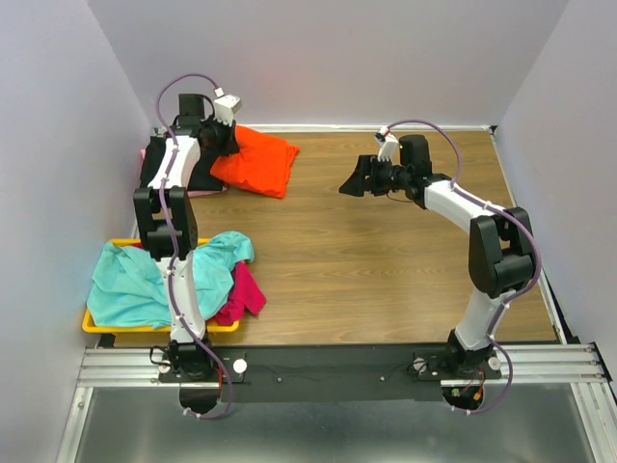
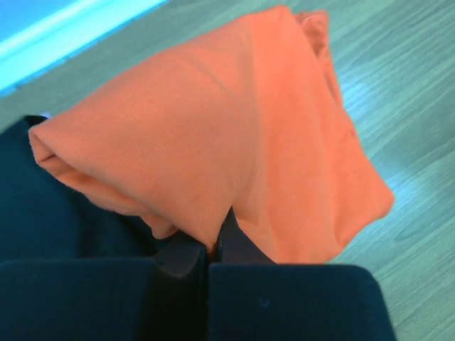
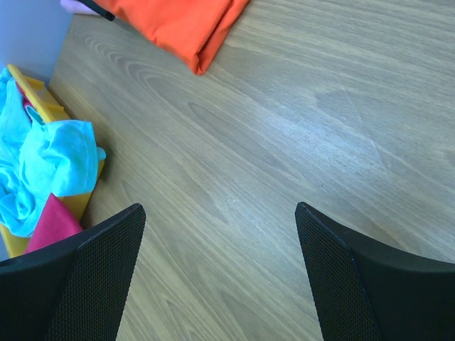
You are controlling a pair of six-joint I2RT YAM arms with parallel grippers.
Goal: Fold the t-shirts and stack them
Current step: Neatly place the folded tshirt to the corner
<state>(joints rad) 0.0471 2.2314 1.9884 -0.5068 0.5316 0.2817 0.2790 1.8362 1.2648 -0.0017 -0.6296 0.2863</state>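
Note:
The folded bright orange t-shirt [image 1: 258,162] [image 2: 234,135] [image 3: 178,21] lies at the back left of the table, its left edge held up over a black t-shirt [image 1: 196,179] [image 2: 64,213]. My left gripper [image 1: 224,135] [image 2: 211,245] is shut on a pinch of the orange cloth at that edge. A sliver of pale pink t-shirt [image 1: 145,154] [image 3: 75,6] shows beside the black one. A teal t-shirt [image 1: 135,280] [image 3: 43,163] and a magenta t-shirt [image 1: 246,289] [image 3: 53,224] lie crumpled in the tray. My right gripper [image 1: 349,180] [image 3: 220,209] hangs open above bare wood, right of the orange shirt.
A shallow yellow tray [image 1: 145,329] [image 3: 32,89] sits at the front left against the left wall. White walls close the table on the left, back and right. The arms' mounting rail [image 1: 328,365] runs along the near edge.

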